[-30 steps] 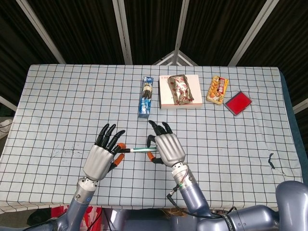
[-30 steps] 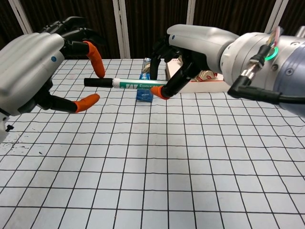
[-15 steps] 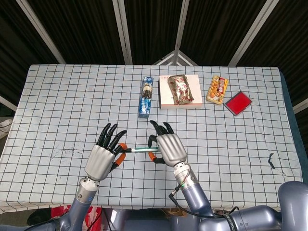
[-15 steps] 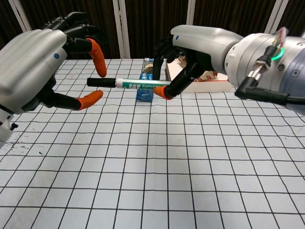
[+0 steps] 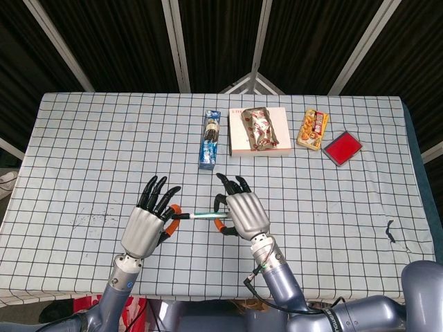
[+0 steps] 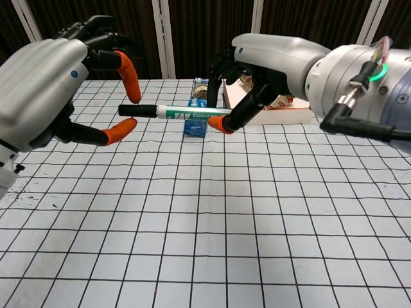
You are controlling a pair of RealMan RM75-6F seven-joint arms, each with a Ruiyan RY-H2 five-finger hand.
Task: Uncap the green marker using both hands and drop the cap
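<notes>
Holding item: right robot hand [image 6: 270, 64] pinches the slim green-and-white marker [image 6: 186, 112] level above the grid-patterned cloth-covered bench [image 6: 212, 218], dark cap [image 6: 137, 110] pointing left. Left robot hand [image 6: 45, 90]: fingers spread wide, orange-tipped fingertips [image 6: 131, 80] bracketing the cap above and below, contact not discernible. Far side: blue flat-lying carton [image 5: 209, 138], flat white box [image 5: 259, 131], red square pad [image 5: 342, 148].

Both arms reach forward from the near edge, backs of the hands facing up in the head view. The right hand [image 6: 270, 64] pinches a marker between an orange-tipped thumb and finger. The left hand [image 6: 45, 90] faces it, its orange-tipped fingers [image 6: 128, 74] spread apart around the marker's dark end, not closed.
</notes>
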